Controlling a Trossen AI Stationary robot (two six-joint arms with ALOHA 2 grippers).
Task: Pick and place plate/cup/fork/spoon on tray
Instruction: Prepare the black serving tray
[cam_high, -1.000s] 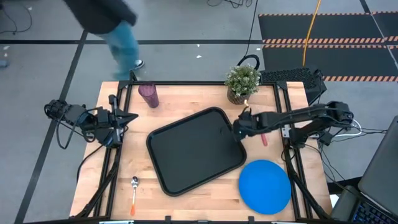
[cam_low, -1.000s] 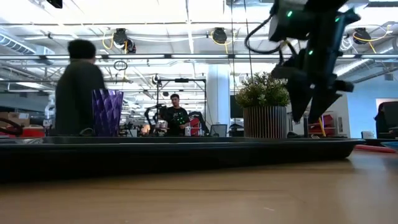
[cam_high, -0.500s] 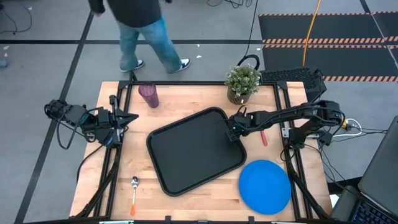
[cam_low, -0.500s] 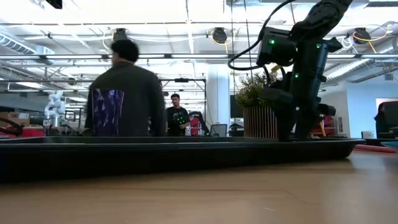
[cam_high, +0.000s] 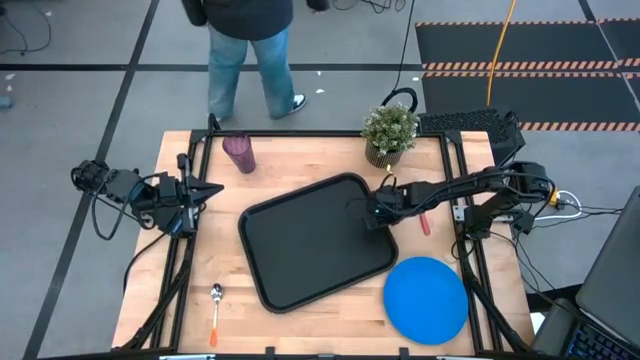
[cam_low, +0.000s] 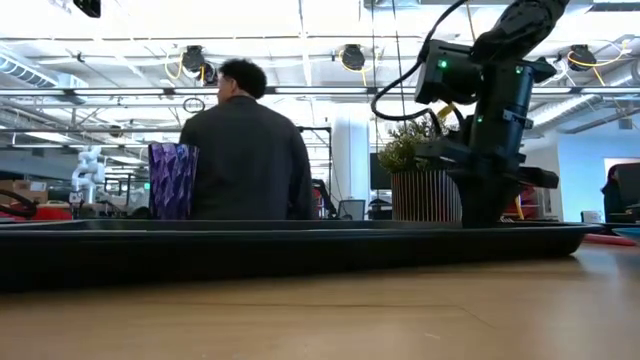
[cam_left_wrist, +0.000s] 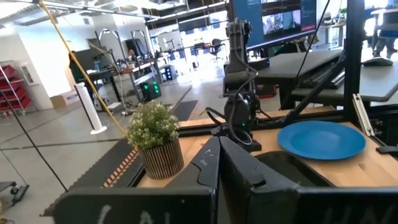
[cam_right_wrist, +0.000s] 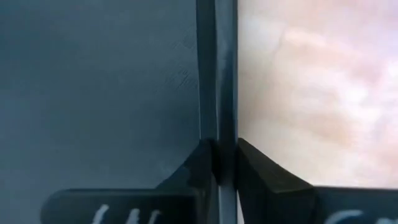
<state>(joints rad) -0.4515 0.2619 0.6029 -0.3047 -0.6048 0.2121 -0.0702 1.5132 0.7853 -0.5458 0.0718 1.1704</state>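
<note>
Look at your right gripper (cam_high: 372, 212): its two dark fingers are pinched together on the raised rim of the big black plastic tray (cam_high: 300, 250), at the tray's right edge near its far right corner. The right wrist view shows it best: one finger sits inside the tray, the other outside over the bare wood, and the thin rim runs straight between them. So the tray lies to the left of those jaws, and its long side runs slanted across the wooden table (cam_high: 180, 300). Any pull or push from that corner will likely swing the whole tray. The flat round bright blue plate (cam_high: 427, 298) lies just beside the tray's near right corner, close to this same arm. The small fork with the red handle (cam_high: 424, 222) lies on the wood just to the right of the gripper. The see-through purple cup (cam_high: 239, 153) stands at the far left, and the orange-handled spoon (cam_high: 215, 310) lies near the front left, both closer to your left gripper (cam_high: 205, 188), which waits at the left edge with its fingers together on nothing.
</note>
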